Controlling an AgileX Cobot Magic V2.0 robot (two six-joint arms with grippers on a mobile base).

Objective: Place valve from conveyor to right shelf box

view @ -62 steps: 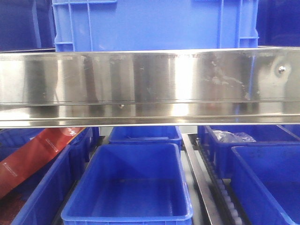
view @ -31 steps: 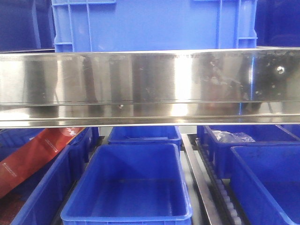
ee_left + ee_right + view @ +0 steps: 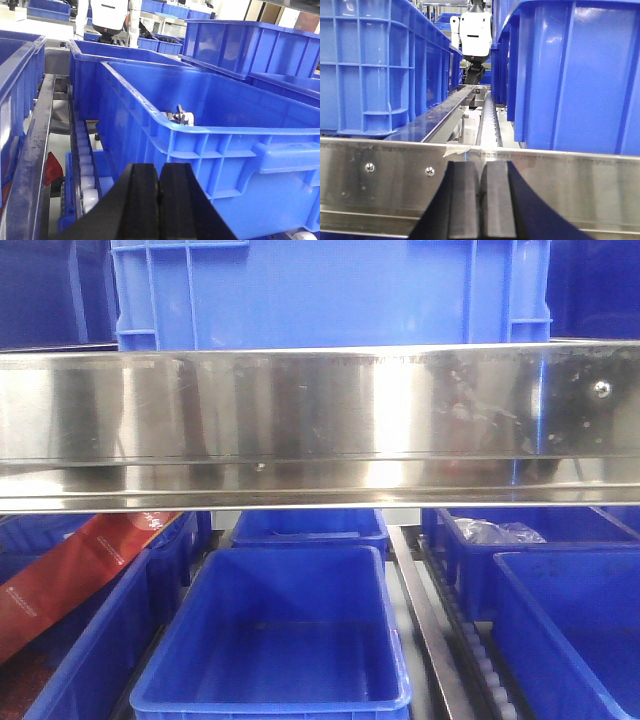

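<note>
Judging the valve, unseen here, as heavy, rigid metal best gripped across its body, I held my left gripper and right gripper closed, empty.

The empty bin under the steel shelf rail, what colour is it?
Blue bin, clearest in the front-facing view.

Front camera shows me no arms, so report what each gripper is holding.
Observer: Left wrist view: the left gripper is shut, with nothing in it.
Operator: Now the right.
Observer: The right gripper is shut too, empty, facing a steel rail.
Operator: Find me the valve.
Observer: Cannot confirm one; a small metal part lies inside the blue box ahead of the left gripper.
</note>
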